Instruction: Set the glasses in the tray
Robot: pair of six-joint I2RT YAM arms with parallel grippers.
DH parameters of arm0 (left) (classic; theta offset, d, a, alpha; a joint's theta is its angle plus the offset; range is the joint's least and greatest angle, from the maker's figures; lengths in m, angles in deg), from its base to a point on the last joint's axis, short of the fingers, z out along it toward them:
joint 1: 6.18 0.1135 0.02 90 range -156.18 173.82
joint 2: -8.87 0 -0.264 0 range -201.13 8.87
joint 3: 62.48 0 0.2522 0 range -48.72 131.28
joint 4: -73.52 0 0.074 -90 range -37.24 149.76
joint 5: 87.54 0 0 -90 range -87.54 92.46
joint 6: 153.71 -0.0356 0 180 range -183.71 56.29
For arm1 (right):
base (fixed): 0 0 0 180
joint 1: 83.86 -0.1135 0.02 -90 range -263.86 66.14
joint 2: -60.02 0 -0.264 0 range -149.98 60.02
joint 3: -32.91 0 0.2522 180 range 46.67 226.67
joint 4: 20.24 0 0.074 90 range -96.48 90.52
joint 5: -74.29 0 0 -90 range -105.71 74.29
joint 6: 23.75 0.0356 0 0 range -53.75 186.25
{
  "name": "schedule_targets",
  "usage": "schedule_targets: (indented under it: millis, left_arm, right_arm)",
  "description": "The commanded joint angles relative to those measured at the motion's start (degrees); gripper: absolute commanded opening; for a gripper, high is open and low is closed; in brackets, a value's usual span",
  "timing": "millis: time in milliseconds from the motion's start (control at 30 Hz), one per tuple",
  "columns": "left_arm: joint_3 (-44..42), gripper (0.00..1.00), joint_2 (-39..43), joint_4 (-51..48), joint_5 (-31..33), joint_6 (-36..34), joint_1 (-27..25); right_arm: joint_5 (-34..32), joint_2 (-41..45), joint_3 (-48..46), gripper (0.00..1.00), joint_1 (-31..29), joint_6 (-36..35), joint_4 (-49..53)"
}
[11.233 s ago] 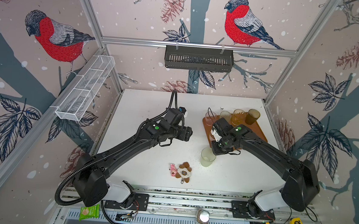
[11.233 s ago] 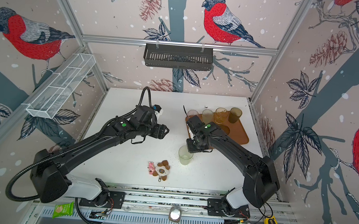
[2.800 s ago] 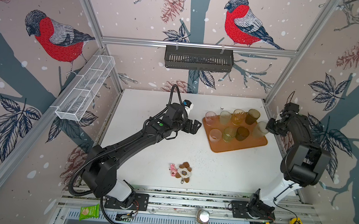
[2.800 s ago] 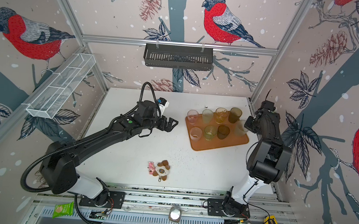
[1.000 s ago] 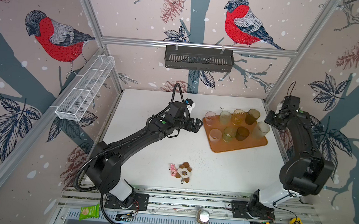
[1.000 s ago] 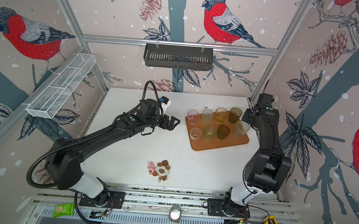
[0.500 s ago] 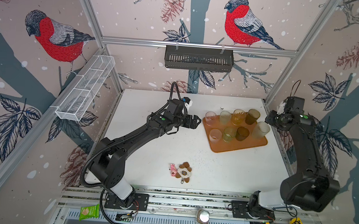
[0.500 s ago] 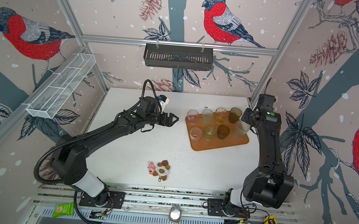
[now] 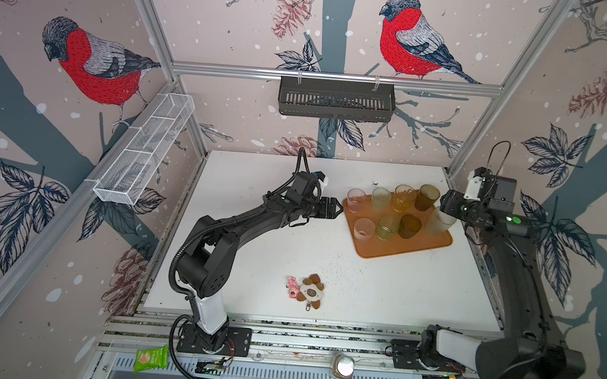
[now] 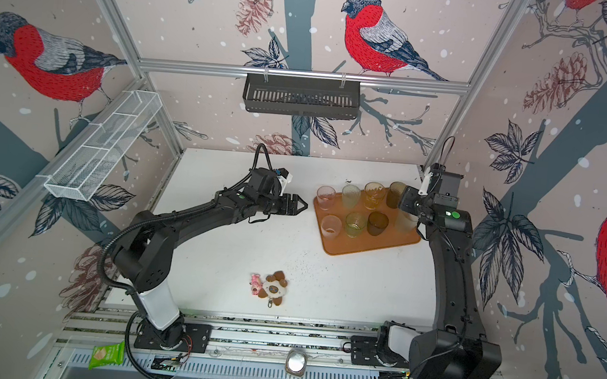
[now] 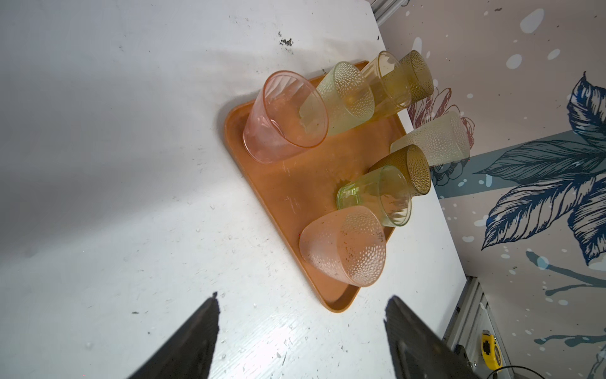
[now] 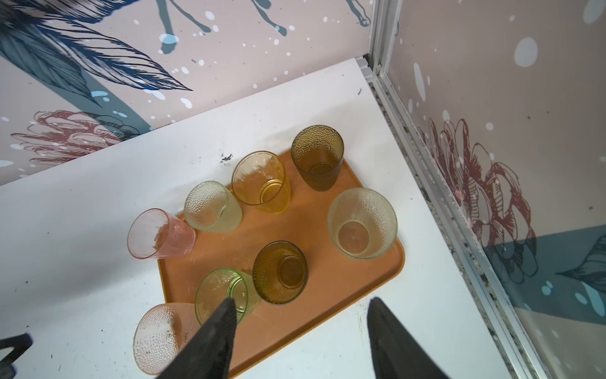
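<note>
Eight glasses (image 9: 404, 197) stand on the tray (image 9: 401, 249), right of centre; left pincer (image 11: 303, 297) gapes empty at its left, right pincer (image 12: 301, 300) gapes empty at its right.

A white table (image 9: 251, 253) bears a brown-and-cream plush keychain (image 9: 310, 292) near its front edge, with a small pink figure (image 9: 291, 286) just beside it. A black slotted basket (image 9: 336, 99) hangs from the back rail, and a white wire basket (image 9: 144, 154) sits along the left frame bar. In front of the table, a green packet (image 9: 151, 358) and a round metal object (image 9: 344, 367) lie well apart. A yellow tape measure (image 11: 491, 350) lies off the table. Bullfinch wallpaper (image 9: 408, 42) covers the walls.
</note>
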Motion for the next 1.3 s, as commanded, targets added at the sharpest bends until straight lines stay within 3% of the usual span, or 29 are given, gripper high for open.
schedule_targets:
  millis: [0, 200, 667, 1267]
  left_arm:
    - [0.86, 0.76, -2.17, 5.86, -2.47, 3.97, 0.06]
    - [2.74, 0.71, -6.94, 8.61, -3.36, 6.46, -0.21]
    - [5.76, 0.62, -15.51, 10.51, -2.37, 11.78, -2.40]
    - [6.32, 0.47, -20.63, 16.14, 0.26, 17.64, -2.86]
  right_arm:
    - [1.27, 1.33, -0.91, 0.69, -0.74, -2.38, -3.33]
    - [2.81, 3.08, -2.45, 0.79, -1.71, -3.52, -4.90]
    - [1.11, 4.46, -5.55, 0.89, -7.68, -1.02, -7.49]
    - [0.62, 4.21, -5.67, 0.93, -11.21, 0.51, -8.38]
